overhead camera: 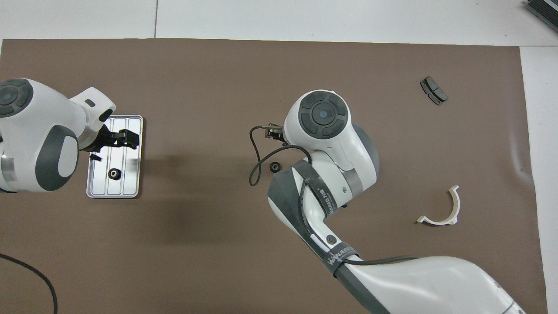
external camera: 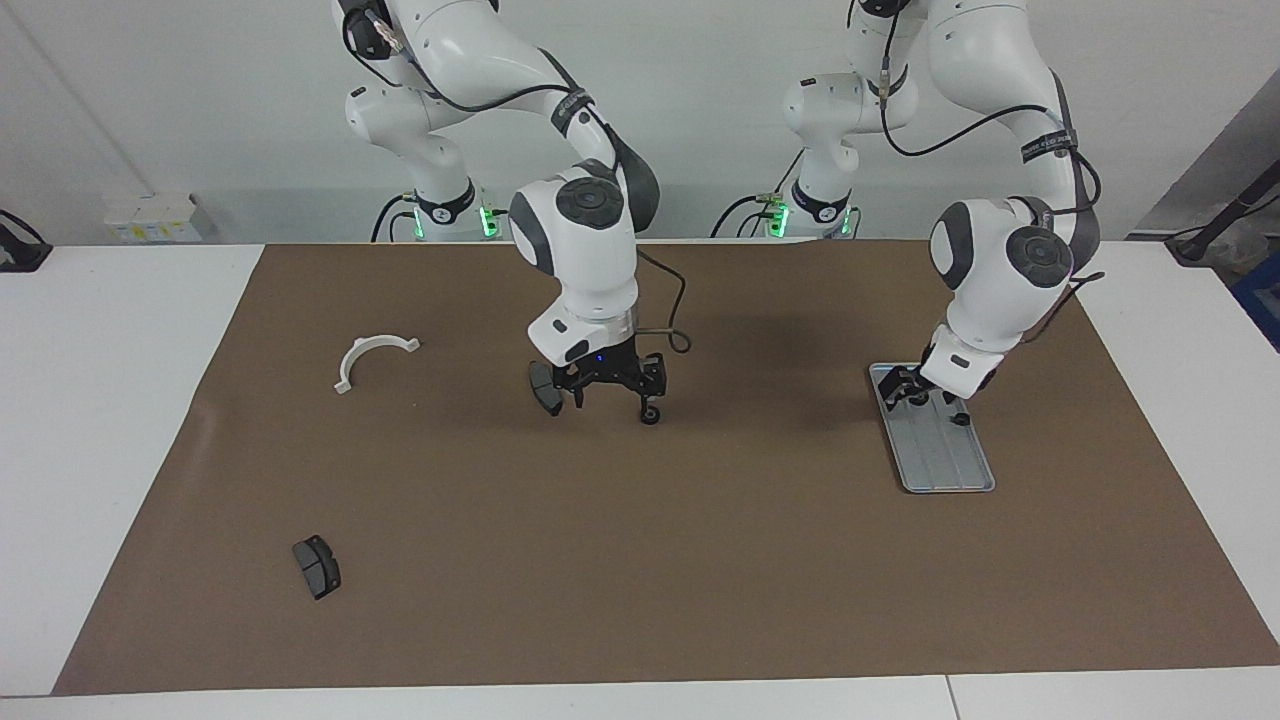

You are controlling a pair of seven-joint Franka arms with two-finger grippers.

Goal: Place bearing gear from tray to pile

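Note:
The silver tray (external camera: 942, 462) (overhead camera: 130, 176) lies toward the left arm's end of the mat. One black bearing gear (overhead camera: 114, 173) and a small black part (external camera: 959, 419) (overhead camera: 96, 158) rest in it. My left gripper (external camera: 903, 395) (overhead camera: 130, 138) hangs open low over the tray, holding nothing. A second bearing gear (external camera: 651, 414) (overhead camera: 275, 167) sits on the mat's middle, next to a dark brake pad (external camera: 545, 389). My right gripper (external camera: 613, 398) stands open well above the mat between that pad and the gear, its fingers off to one side of the gear. The right wrist hides this gripper in the overhead view.
A white half-ring bracket (external camera: 372, 353) (overhead camera: 441, 210) lies toward the right arm's end of the mat. Another brake pad (external camera: 317, 566) (overhead camera: 433, 90) lies farther from the robots at that same end. A brown mat (external camera: 640, 560) covers the white table.

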